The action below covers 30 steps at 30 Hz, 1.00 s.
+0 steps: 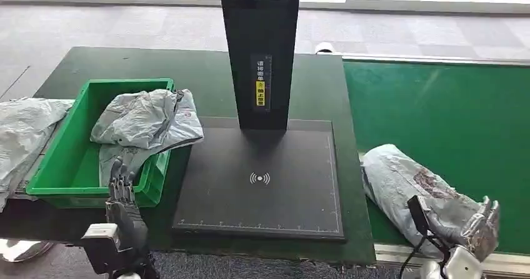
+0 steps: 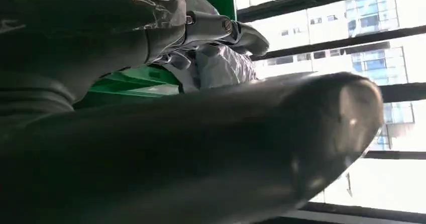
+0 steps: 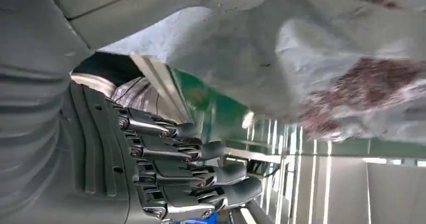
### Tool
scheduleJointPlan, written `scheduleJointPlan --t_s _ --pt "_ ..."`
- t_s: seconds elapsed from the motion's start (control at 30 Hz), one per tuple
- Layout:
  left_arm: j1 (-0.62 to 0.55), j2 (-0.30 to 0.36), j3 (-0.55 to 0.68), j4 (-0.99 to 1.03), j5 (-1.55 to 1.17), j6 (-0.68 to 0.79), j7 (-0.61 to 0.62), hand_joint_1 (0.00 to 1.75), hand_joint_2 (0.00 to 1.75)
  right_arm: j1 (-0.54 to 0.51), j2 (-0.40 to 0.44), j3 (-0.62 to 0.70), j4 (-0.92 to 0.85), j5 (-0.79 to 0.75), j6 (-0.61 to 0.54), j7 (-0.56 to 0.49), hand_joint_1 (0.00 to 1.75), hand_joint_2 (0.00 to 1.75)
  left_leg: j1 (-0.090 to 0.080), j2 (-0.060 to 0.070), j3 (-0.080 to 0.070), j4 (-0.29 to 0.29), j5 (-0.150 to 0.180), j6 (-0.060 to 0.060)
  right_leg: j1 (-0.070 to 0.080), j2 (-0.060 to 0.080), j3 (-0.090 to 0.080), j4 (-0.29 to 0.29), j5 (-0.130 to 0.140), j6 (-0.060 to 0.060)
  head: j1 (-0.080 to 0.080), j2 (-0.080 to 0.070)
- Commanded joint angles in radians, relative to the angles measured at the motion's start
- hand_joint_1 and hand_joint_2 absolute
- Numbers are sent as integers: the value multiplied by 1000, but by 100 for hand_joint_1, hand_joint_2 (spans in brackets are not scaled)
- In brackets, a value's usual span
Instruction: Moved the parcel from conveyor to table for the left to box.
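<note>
Dark green worktop (image 1: pixel 206 72) carrying a black scanner base plate (image 1: pixel 262 179) with upright post, centre. Green crate (image 1: pixel 69 166) at left, touching the plate's edge, grey bagged parcels inside. Further grey bag (image 1: pixel 22 135) left of crate. Green conveyor (image 1: pixel 437 104) adjoining at right, bearing one grey parcel (image 1: pixel 412 188) near front edge.

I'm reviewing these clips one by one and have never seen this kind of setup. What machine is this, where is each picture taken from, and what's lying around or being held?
This is a two-armed humanoid robot. The wide picture looks down from its head; the other two come from cameras at its wrists, so they look turned.

A dark table carries a black scanning pad with an upright post and a green plastic crate with a crumpled grey plastic mailing bag draped over it. The green conveyor belt to the right carries another grey bagged parcel.

The left hand is raised by the crate, holding nothing. The right hand is at the parcel's near end; whether it grips is unclear.
</note>
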Motion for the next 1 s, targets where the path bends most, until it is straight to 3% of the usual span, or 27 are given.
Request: scheduleJointPlan --t_s 0.03,0.57,0.6,0.7,0.8,0.93,1.0 --pt "-42 40 -18 156 34 37 -27 0 0 -143 2 104 275 32 3 12 0 175 1 4 4 -4 1 -1 1 4 2 -3 2 -2 0 0" --pt "-41 46 -27 152 39 43 -28 0 0 -141 -4 104 277 26 1 6 0 175 0 0 2 -1 1 -1 0 0 1 -1 0 -1 0 0" --pt "-51 70 -56 194 63 70 -16 0 0 -159 37 140 289 15 16 -95 0 175 1 0 2 -2 1 -1 1 0 2 -2 1 -1 0 0" --pt "-95 95 -90 294 117 100 -73 0 0 -169 85 232 308 33 32 31 0 175 1 5 3 -2 1 -1 1 4 1 -2 2 -1 0 0" --pt "-100 112 -108 317 158 115 -73 0 0 -153 70 233 302 29 42 45 0 175 1 2 3 -2 1 -1 1 2 2 -2 1 -1 0 0" --pt "-115 144 -168 341 200 135 -73 0 0 -115 50 224 291 24 147 45 0 175 1 1 4 -2 1 -1 1 0 3 -1 1 -1 0 0" --pt "-133 153 -181 368 218 148 -73 0 0 -102 50 231 301 20 149 5 0 175 1 -1 5 -4 2 -1 2 -2 5 -4 1 -2 0 0"
